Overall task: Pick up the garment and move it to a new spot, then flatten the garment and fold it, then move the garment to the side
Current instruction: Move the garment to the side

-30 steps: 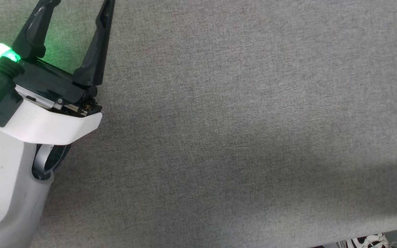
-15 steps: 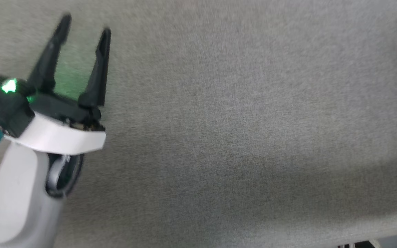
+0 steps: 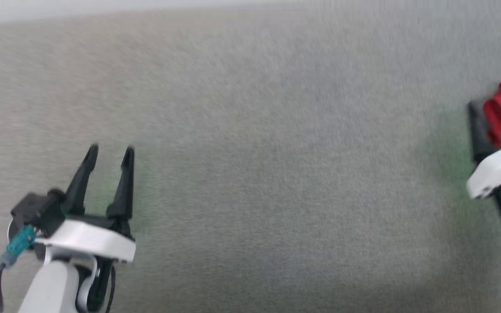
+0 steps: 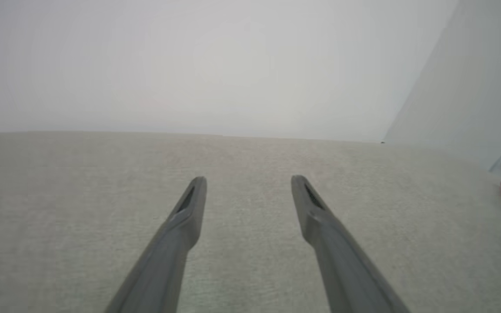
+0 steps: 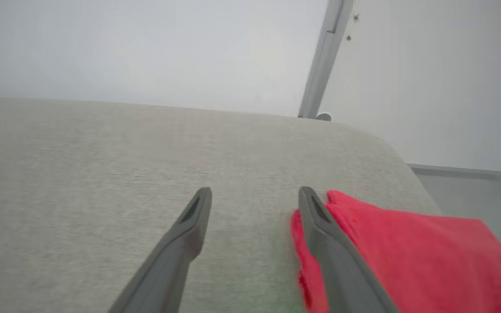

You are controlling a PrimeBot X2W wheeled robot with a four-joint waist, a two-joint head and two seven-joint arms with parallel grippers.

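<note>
Two grippers, one garment, one grey cloth-covered table.

Left gripper: lower left of the head view, fingers spread apart with nothing between them, over the tabletop.

Right gripper: at the table's right end, fingers parted wide, clamped on nothing.

Garment: red and folded, lying on the table near its rounded right corner, well apart from the left gripper. In the right wrist view the right-hand finger crosses its near edge, and a sliver of red shows between the fingers. Whether finger and cloth touch cannot be told.
</note>
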